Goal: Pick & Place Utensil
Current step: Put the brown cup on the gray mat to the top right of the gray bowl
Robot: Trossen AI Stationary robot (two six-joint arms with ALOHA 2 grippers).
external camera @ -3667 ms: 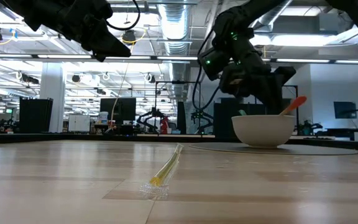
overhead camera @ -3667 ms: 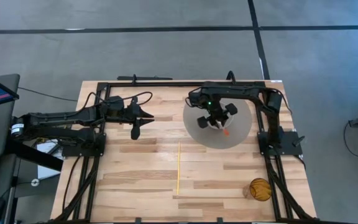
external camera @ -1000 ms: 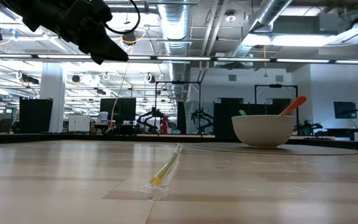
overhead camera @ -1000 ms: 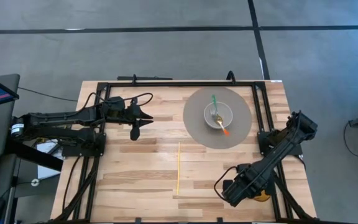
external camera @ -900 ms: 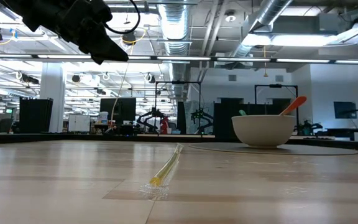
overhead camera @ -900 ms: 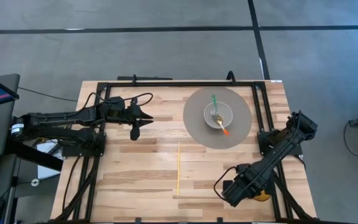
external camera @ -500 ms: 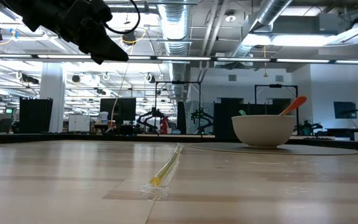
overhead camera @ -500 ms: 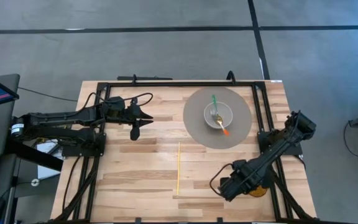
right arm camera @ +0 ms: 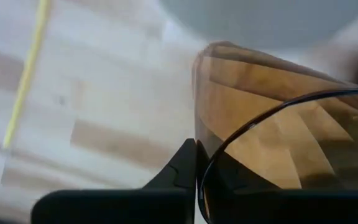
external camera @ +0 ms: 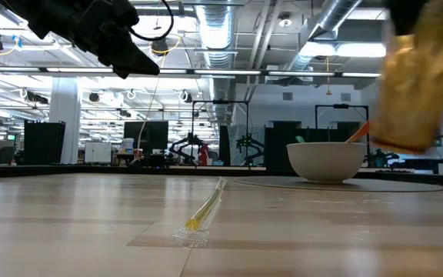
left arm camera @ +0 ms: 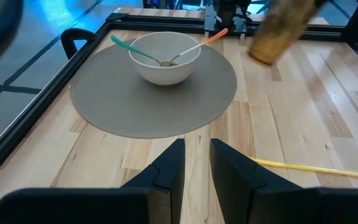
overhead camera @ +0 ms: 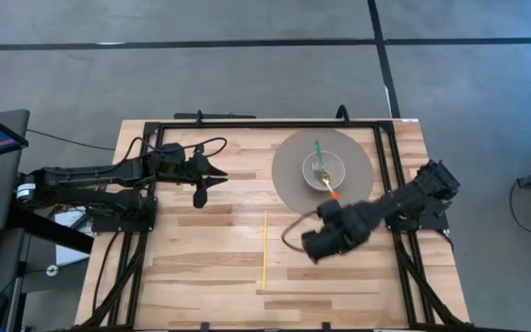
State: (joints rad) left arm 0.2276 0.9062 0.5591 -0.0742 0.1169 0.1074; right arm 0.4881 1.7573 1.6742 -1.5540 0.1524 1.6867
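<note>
Amber tumbler (right arm camera: 272, 124) aloft over the wooden table (overhead camera: 201, 267), clamped by its rim in the right gripper (right arm camera: 196, 163).

Translucent, amber-brown, blurred; rim pinched between the closed fingers (right arm camera: 182, 165), body projecting ahead of them, above the boards between grey mat (overhead camera: 289, 180) and yellow tape line. White bowl (overhead camera: 324, 171) on the mat with orange- and green-handled utensils. Left gripper (overhead camera: 203, 189) poised by the left rail, fingers slightly apart, empty.

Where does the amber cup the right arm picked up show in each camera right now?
High view: not visible, hidden under the right gripper.
Low view: amber cup in the air, upper right.
Left wrist view: top, right of centre.
Right wrist view: fills the right half.
Shared landmark: the yellow tape line.
</note>
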